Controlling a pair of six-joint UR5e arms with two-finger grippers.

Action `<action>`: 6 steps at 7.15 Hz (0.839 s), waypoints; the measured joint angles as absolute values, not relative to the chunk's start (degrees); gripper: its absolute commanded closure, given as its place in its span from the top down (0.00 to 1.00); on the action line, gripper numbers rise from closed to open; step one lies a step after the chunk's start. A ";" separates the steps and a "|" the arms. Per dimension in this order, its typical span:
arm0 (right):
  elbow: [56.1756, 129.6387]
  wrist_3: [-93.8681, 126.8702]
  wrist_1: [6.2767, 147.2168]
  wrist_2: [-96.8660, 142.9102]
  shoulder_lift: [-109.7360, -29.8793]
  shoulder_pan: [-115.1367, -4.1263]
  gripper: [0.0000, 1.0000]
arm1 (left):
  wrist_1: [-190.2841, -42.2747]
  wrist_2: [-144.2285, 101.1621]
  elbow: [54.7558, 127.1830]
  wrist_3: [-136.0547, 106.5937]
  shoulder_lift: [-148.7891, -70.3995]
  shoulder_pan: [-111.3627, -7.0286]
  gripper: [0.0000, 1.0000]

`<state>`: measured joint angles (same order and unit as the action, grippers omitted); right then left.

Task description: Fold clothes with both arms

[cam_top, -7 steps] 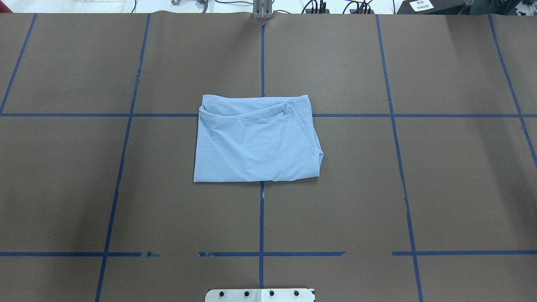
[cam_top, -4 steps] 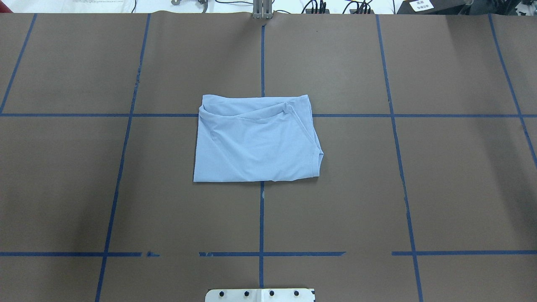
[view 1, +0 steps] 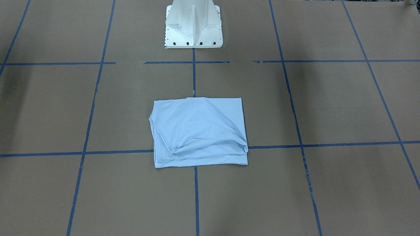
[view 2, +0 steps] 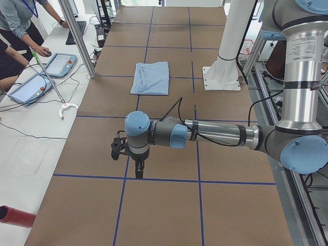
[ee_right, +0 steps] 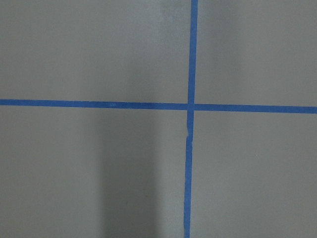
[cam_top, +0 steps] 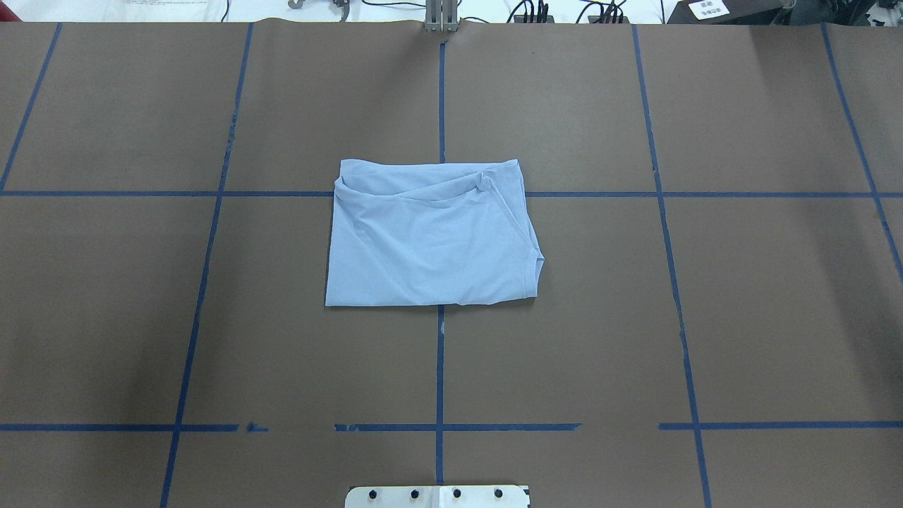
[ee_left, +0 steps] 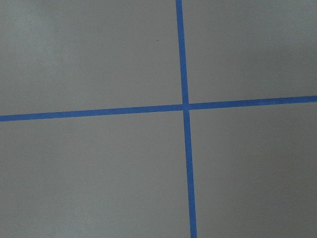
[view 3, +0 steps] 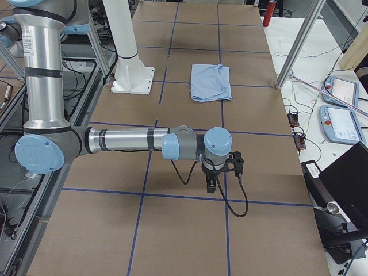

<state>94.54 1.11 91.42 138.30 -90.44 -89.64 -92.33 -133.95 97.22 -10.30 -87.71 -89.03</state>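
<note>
Nearest in the left-side view, the left arm [view 2: 215,134] reaches across the lower middle of the frame, its left gripper [view 2: 139,173] pointing down over the brown table [view 2: 169,205] by a blue tape line [view 2: 154,179]. The right-side view shows the right arm [view 3: 126,140] and right gripper [view 3: 211,185] posed alike, and I cannot tell whether either gripper's fingers are apart or together. Farther off, in the upper middle of both side views, the folded light-blue T-shirt [view 2: 151,78] [view 3: 210,81] lies flat, well apart from both grippers and near the white pedestal base [view 2: 220,77]; overhead it sits at frame centre [cam_top: 430,236].
</note>
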 measured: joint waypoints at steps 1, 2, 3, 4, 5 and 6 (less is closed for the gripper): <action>94.53 1.11 91.44 138.33 -90.44 -89.65 1.00 | -92.51 -134.99 97.29 -10.88 -87.71 -89.03 1.00; 94.51 1.06 91.41 138.34 -90.43 -89.65 1.00 | -92.71 -135.37 97.23 -10.94 -87.71 -89.03 1.00; 94.49 1.01 91.34 138.34 -90.39 -89.65 1.00 | -92.80 -135.35 97.09 -10.83 -87.71 -89.03 1.00; 94.50 0.98 91.28 138.34 -90.36 -89.65 1.00 | -92.82 -135.25 97.06 -10.76 -87.72 -89.03 1.00; 94.51 0.97 91.25 138.34 -90.36 -89.65 1.00 | -92.82 -135.18 97.04 -10.72 -87.71 -89.03 1.00; 94.49 0.95 91.24 138.32 -90.36 -89.65 1.00 | -92.81 -135.13 97.07 -10.67 -87.71 -89.03 1.00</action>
